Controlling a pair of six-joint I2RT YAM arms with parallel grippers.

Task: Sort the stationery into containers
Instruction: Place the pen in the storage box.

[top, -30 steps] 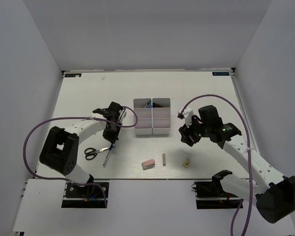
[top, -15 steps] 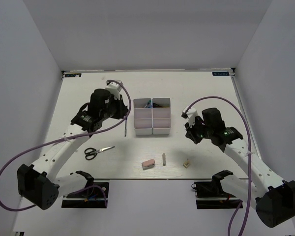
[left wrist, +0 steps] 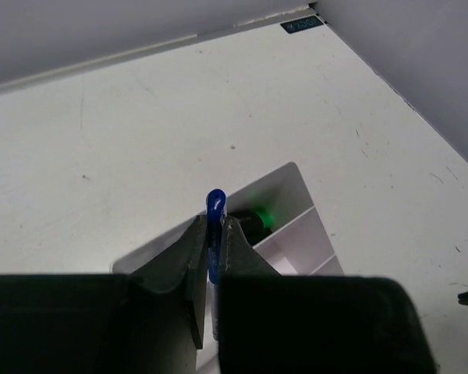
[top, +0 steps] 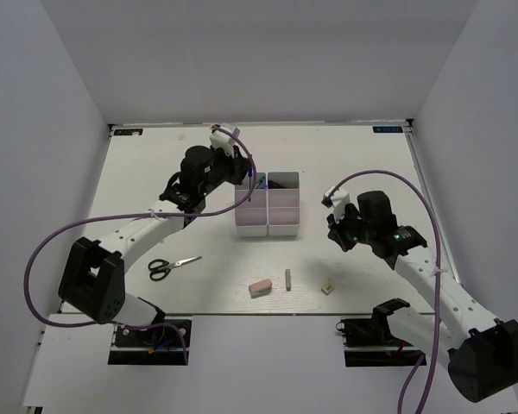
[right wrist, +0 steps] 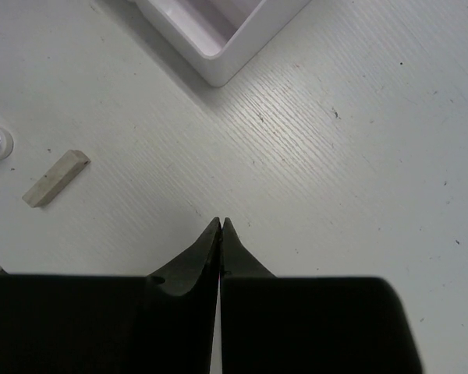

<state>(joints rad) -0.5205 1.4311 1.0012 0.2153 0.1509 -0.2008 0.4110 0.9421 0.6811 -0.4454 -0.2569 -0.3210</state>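
One blue pen [left wrist: 215, 206] is pinched in the left hand [left wrist: 210, 249] over the tray [top: 267, 233], 11 o'clock corner; the right hand [right wrist: 220, 226], closed and empty, hovers at its 3 o'clock.

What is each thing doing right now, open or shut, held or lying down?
left gripper: jaws shut on blue pen
blue pen: held above tray
right gripper: jaws shut, empty
scissors: closed, flat on table
pink eraser: loose on table
grey stick: loose on table
tan piece: loose on table
tray: open-topped
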